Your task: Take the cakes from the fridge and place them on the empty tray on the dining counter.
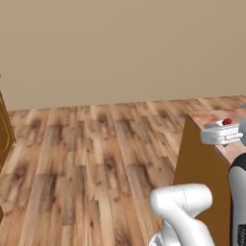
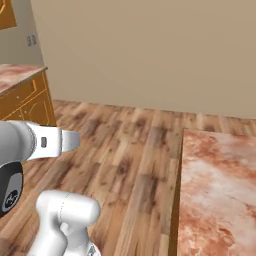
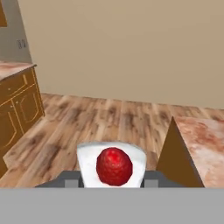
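Gripper [image 3: 112, 180] level, clamped on white cherry-topped cake [image 3: 112, 164], beside dining counter [image 3: 205, 144] corner.

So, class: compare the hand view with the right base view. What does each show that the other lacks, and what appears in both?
Hand view alone: the white cake with its red cherry, clamped between the pincer tips.

Right base view alone: the robot's white arm, reaching in from the left edge, and its rounded base joint at the lower left.

Shared: the beige wall, the wooden floor, the marble-topped dining counter at the right, and the orange wood cabinets with a marble top at the left.
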Available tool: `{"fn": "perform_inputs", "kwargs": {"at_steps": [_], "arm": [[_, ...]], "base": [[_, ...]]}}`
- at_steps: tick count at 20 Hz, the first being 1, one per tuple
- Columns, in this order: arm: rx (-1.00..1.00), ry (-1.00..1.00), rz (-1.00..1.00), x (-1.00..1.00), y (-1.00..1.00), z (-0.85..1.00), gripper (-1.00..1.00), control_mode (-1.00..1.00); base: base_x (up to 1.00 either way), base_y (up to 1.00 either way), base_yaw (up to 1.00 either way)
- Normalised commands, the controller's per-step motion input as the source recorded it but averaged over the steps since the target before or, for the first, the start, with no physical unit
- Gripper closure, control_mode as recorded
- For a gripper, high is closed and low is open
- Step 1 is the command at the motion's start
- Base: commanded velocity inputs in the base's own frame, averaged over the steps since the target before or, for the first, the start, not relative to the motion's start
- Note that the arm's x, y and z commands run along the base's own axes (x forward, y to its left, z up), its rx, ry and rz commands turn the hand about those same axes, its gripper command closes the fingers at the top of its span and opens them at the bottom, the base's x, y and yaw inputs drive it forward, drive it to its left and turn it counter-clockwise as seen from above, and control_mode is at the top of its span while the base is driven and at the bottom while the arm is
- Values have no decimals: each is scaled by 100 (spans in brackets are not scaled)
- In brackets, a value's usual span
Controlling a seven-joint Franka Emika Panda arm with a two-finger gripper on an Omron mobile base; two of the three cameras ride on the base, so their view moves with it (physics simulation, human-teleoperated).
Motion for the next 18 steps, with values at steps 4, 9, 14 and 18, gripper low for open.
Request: {"fn": "perform_inputs", "kwargs": {"at_steps": [4,9,14,18], "arm": [[0,0,0,0,0,0,100,100],[0,0,0,0,0,0,100,100],[0,0,0,0,0,0,100,100],[0,0,0,0,0,0,100,100]], "base": [[38,7,-48],[82,35,-36],[100,53,-30],[100,64,-23]]}}
